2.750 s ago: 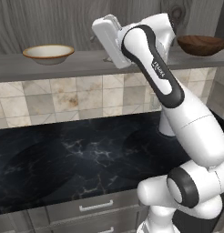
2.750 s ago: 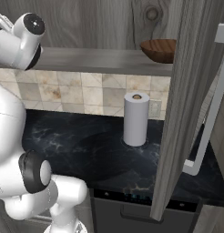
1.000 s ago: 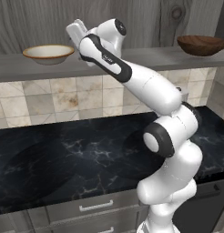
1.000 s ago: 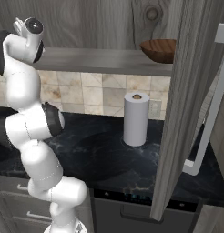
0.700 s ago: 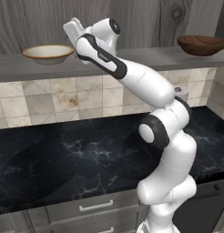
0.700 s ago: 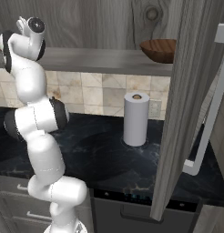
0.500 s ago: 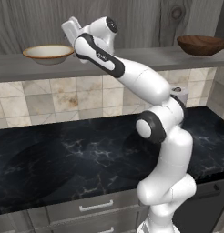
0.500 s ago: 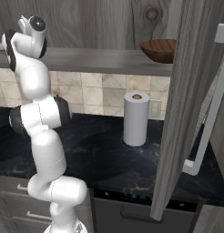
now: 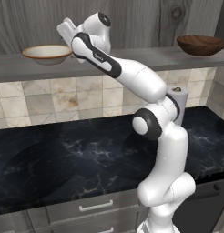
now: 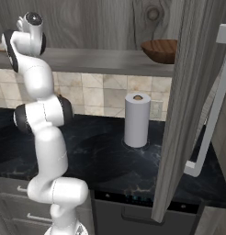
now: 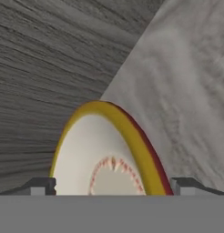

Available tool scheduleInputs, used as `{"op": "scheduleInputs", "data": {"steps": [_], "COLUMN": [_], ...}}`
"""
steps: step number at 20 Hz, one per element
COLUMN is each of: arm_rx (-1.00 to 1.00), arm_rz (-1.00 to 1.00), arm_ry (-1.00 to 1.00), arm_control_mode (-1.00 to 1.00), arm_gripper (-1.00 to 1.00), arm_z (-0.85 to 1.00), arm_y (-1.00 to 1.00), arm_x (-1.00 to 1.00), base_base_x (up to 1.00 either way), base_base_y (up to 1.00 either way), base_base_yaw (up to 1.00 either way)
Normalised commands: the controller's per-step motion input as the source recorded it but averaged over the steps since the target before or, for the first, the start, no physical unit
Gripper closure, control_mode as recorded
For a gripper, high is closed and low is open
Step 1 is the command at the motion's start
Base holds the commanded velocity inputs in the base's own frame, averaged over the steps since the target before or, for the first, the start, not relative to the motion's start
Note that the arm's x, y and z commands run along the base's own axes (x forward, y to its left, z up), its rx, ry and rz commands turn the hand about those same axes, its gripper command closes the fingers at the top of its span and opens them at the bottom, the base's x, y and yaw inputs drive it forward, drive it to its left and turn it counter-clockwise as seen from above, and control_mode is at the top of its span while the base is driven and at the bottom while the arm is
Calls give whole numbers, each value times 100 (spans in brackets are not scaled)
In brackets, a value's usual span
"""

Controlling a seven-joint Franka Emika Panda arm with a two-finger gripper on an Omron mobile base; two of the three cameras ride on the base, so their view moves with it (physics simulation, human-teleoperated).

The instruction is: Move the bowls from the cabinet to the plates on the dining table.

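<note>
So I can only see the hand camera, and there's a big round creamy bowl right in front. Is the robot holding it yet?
Observer: Not yet. From the left base view the gripper is open beside the cream bowl, just above its rim.
Operator: Where is the bowl sitting?
Observer: On the grey cabinet shelf, above a tiled wall and a black counter.
Operator: Is there another bowl?
Observer: Yes, a dark brown wooden bowl sits at the far end of the same shelf.
Operator: Anything else nearby?
Observer: A paper towel roll stands on the counter, and the cabinet door hangs open next to it.
</note>
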Motion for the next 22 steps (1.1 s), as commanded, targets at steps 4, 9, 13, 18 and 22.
{"op": "scheduleInputs", "data": {"steps": [4, 9, 13, 18, 22], "arm_rx": [-3, -1, 0, 0, 0], "arm_rz": [0, -1, -1, -2, -1], "arm_ry": [0, -1, -3, -4, -5], "arm_control_mode": [-100, -100, -100, -100, -100], "arm_gripper": [-100, -100, 100, 100, 100], "arm_z": [-79, -98, -97, -96, -88], "arm_y": [23, 13, 19, 20, 6], "arm_x": [13, 5, 8, 9, 3], "base_base_x": [0, 0, 0, 0, 0], "base_base_y": [0, 0, 0, 0, 0], "base_base_yaw": [0, 0, 0, 0, 0]}}
